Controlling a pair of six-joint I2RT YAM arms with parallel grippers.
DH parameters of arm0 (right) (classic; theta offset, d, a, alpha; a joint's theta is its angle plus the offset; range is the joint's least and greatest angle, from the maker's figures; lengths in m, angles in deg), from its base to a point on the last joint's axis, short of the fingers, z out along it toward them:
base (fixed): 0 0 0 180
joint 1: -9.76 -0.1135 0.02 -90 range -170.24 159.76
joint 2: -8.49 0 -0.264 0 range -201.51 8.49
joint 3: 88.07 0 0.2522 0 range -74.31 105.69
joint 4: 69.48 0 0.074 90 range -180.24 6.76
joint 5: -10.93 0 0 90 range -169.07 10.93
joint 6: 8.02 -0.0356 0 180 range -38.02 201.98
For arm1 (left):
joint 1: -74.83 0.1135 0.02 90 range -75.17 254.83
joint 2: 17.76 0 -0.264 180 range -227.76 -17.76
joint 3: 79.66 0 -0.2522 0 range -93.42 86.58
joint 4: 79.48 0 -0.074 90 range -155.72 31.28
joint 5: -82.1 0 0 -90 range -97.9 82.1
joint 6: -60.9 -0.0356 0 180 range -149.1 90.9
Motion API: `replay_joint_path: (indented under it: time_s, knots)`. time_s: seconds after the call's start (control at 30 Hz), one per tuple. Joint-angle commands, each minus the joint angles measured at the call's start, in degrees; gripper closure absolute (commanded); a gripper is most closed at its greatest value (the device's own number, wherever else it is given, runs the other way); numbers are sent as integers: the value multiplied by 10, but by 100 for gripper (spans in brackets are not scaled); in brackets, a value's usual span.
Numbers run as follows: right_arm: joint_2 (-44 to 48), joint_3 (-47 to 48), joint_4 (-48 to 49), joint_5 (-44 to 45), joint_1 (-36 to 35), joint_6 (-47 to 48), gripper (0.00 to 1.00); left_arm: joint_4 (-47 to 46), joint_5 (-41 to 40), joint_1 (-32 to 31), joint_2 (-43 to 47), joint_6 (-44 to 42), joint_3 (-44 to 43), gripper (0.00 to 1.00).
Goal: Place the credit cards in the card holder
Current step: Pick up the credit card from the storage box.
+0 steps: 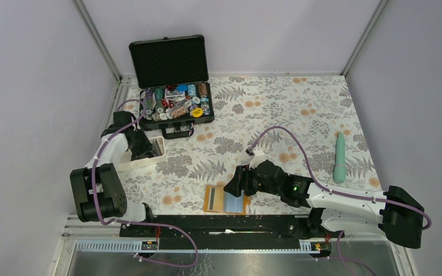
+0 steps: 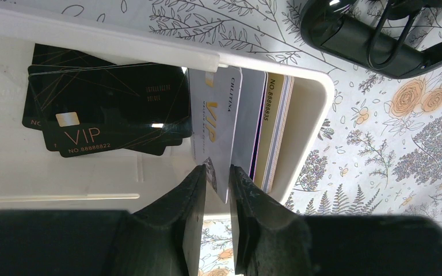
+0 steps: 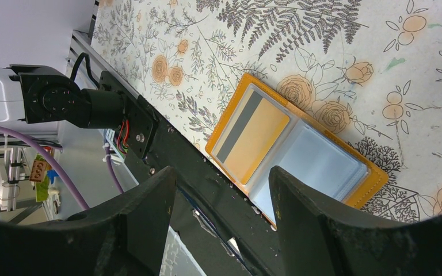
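I am on the pick-up step. My left gripper (image 2: 217,171) is down inside the white tray (image 2: 149,49), its jaws drawn narrow around the lower corner of a pale credit card (image 2: 218,115) that stands on edge. The card sits right between my fingers, touching or nearly so; I cannot tell whether the grip is firm yet. Black credit cards (image 2: 109,109) lie flat in a loose pile just to one side. More cards (image 2: 270,126) stand on edge between the pale one and the tray's end wall.

The card holder (image 3: 316,152) lies well apart from the tray, open on the bench at its near edge. One tan card (image 3: 253,135) with a grey stripe is already in a sleeve, and the clear sleeves beside it look free. My right gripper (image 3: 221,172) hangs just above the holder with its jaws wide and nothing in them.

Next, I judge, I must pinch this one card alone and lift it clear of its neighbours and the tray wall. Then I carry it across to the holder, where my right gripper is placed to steady the sleeves.
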Motion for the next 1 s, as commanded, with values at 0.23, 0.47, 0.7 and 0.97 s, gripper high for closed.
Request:
replay_joint_path:
  time_s: [0.23,0.47,0.7,0.97]
  knots:
    - [10,-1,4,4,5,-3,32,4,-23,11,2,-8,-12,83]
    - [10,0,4,5,5,-3,32,0,-21,12,30,-2,-5,91]
    - [12,0,4,5,5,-3,32,-9,-38,14,79,2,0,100]
    - [17,14,-15,16,5,3,32,-2,-55,15,140,8,4,100]
